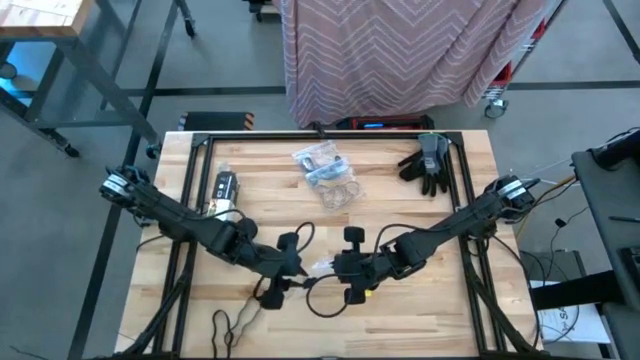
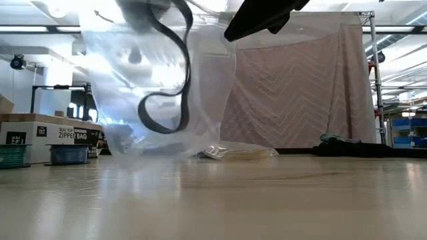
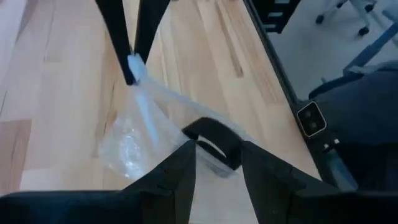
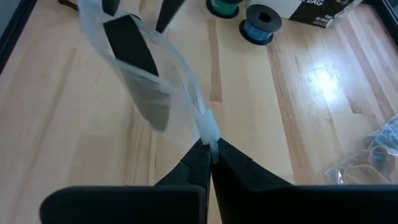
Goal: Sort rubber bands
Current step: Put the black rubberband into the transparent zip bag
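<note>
Right hand (image 4: 210,151) pressed together on one edge of a crinkly clear plastic bag (image 4: 163,68). Left hand (image 3: 217,163) pinches a wide black rubber band (image 3: 214,138) through the opposite edge. Bag spans both hands above the pale wooden tabletop (image 1: 420,310).

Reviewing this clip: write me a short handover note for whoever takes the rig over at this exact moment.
Right gripper: shut on the edge of the clear plastic bag, holding it above the table's front middle.
Left gripper: partly closed on a black rubber band at the bag's opposite side; that band hangs inside the bag.
Elsewhere: another bag with blue bands and loose tan bands at the back middle; gloves back right; more bands near the front-left edge.
Done: bag up, one black band going in.
Left: release it, sort the rest.
</note>
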`<action>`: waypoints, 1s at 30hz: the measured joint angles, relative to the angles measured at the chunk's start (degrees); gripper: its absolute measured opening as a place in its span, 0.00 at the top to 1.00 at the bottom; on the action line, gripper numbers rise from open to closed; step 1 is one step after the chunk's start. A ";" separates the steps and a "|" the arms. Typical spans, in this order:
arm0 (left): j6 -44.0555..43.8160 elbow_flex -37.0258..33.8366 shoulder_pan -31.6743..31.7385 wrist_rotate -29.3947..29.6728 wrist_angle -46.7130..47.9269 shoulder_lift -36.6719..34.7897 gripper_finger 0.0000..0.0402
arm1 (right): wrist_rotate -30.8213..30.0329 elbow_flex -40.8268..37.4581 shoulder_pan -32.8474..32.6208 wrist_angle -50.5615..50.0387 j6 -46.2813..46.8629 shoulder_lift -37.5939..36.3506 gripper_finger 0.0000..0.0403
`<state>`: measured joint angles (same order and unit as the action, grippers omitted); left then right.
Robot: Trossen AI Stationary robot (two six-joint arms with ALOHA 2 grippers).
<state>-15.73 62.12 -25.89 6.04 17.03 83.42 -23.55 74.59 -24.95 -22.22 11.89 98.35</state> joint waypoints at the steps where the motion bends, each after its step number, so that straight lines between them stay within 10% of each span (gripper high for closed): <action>1: 0.03 0.60 0.00 0.00 0.52 0.00 0.71 | 0.00 0.00 0.00 -0.01 -0.01 0.00 1.00; 30: -1.29 6.59 -0.22 0.52 14.86 9.74 0.71 | 0.02 0.00 -0.02 -0.26 0.10 0.00 1.00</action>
<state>-17.03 68.71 -26.11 6.57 31.89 93.16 -23.53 74.59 -24.97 -22.48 11.99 98.35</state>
